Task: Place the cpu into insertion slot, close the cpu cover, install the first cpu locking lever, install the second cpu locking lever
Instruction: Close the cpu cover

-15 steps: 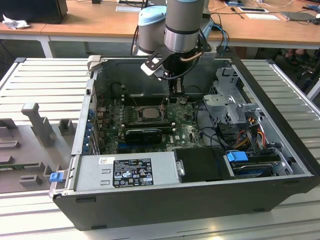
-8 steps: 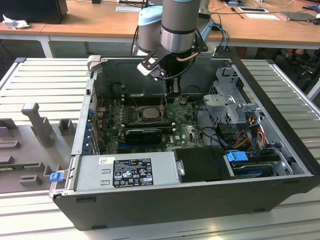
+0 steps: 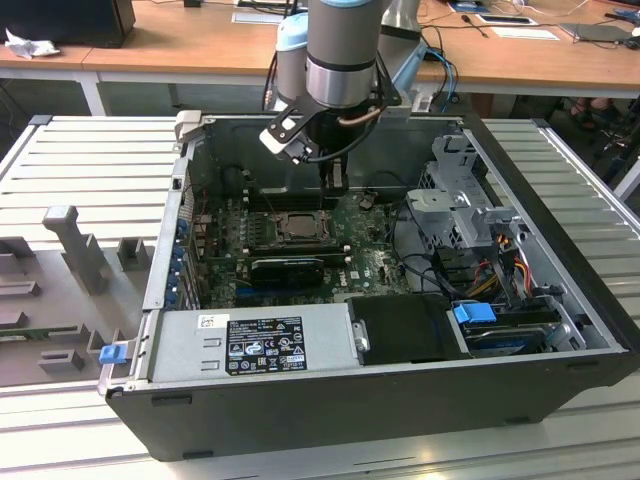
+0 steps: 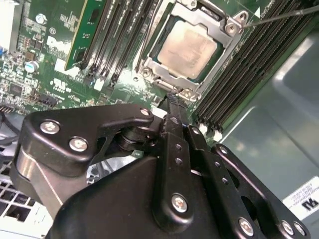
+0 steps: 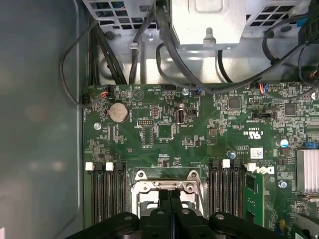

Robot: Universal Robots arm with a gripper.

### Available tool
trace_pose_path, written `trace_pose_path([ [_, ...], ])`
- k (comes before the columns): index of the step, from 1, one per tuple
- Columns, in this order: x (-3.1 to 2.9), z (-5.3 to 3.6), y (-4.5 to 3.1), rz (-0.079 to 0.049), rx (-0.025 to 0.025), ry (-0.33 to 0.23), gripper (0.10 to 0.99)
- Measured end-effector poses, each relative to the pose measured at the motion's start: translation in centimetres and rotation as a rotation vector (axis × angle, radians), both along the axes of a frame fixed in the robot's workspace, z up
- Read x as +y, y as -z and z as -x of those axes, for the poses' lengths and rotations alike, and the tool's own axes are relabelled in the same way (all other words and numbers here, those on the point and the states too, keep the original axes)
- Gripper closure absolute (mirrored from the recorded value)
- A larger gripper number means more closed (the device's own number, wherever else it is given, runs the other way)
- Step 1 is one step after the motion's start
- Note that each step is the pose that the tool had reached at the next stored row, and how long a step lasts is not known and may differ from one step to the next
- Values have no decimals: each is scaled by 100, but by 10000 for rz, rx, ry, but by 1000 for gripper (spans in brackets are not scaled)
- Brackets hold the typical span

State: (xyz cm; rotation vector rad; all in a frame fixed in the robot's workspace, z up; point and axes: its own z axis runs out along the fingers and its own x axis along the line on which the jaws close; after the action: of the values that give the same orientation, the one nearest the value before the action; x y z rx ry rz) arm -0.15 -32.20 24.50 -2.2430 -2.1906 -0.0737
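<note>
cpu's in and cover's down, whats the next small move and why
Probably nudge the shut end effector toward the thin locking lever and press it down. The cpu sits framed by the cpu cover, which lies flat, but that lever juts free past the cover's corner, and the end effector's tip hovers beside the cover's edge.

We see the cpu [image 4: 192, 47] with a pale, dull brushed-metal face, its cpu cover [image 4: 212, 16] in brighter bare steel. The circuit board [image 5: 164, 129] is glossy green. The gripper [image 4: 173, 99] looks smooth satin-black, with shiny screw heads [image 4: 179, 202]. The computer case [image 3: 350, 410] is matt black outside; the ribbed table [image 3: 90, 150] under it is dull grey metal; the far desk [image 3: 180, 45] is smooth wood.
</note>
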Motion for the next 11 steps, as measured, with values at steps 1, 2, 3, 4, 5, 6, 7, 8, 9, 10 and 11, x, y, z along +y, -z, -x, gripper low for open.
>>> trace_pose_path([
  [1, 0, 11, 26, 0, 0, -2, 980],
  [2, 0, 18, 44, -1, 0, -7, 980],
  [3, 0, 28, 70, -3, 0, -28, 980],
  [4, 0, 36, 86, -9, 1, -44, 980],
  [5, 0, 45, 103, -15, 0, -65, 980],
  [6, 0, 55, 122, -18, 1, -85, 980],
  [7, 0, 70, 144, -19, 1, -108, 980],
  [8, 0, 84, 161, -21, 1, -123, 980],
  [9, 0, 104, 194, -21, 0, -146, 980],
  [10, 0, 117, 223, -22, 0, -160, 980],
  [11, 0, 128, 239, -25, 0, -166, 980],
])
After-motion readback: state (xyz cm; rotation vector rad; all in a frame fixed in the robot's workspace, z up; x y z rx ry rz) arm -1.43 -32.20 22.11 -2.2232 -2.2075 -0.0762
